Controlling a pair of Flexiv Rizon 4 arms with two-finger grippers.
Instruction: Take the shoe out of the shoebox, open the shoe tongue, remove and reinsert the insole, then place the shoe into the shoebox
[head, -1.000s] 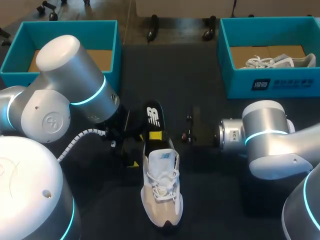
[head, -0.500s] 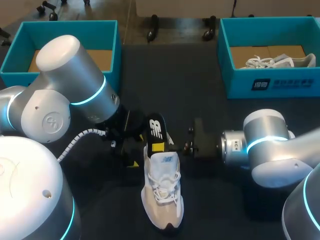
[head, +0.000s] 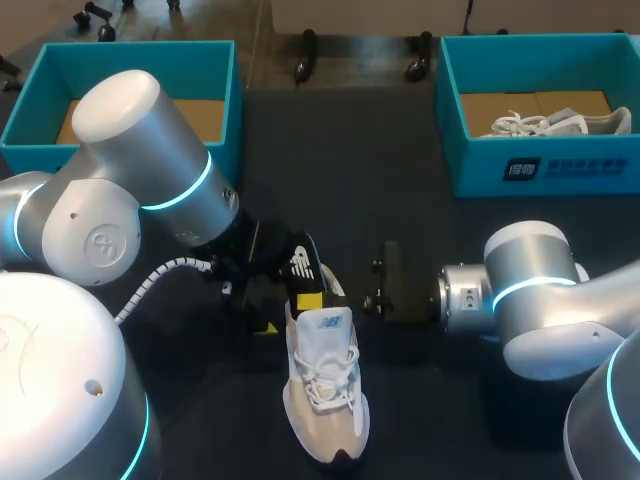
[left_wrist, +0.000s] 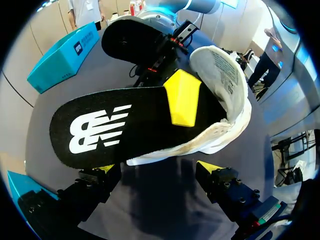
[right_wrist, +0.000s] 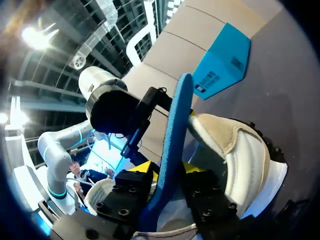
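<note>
A white shoe (head: 322, 385) lies on the dark table between my arms, toe toward the front edge. A black insole (head: 303, 268) with a white logo sticks out of its heel opening, slanting up and back. My right gripper (head: 312, 298) is at the heel with the insole (right_wrist: 172, 135) edge-on between its fingers; the fingers stand slightly apart from it, open. One of its yellow tips rests over the insole (left_wrist: 115, 130) in the left wrist view. My left gripper (left_wrist: 157, 167) stands wide open just under the insole and the shoe's heel (left_wrist: 225, 75), holding nothing.
A teal shoebox (head: 600, 165) at the back right holds another white shoe (head: 555, 124). A second teal box (head: 215, 60) stands at the back left, partly hidden by my left arm. Dark table lies bare between the boxes.
The insole has come down and toward the shoe, sliding deeper into the heel opening. My right gripper's fingers have parted from it. The left arm has not moved.
</note>
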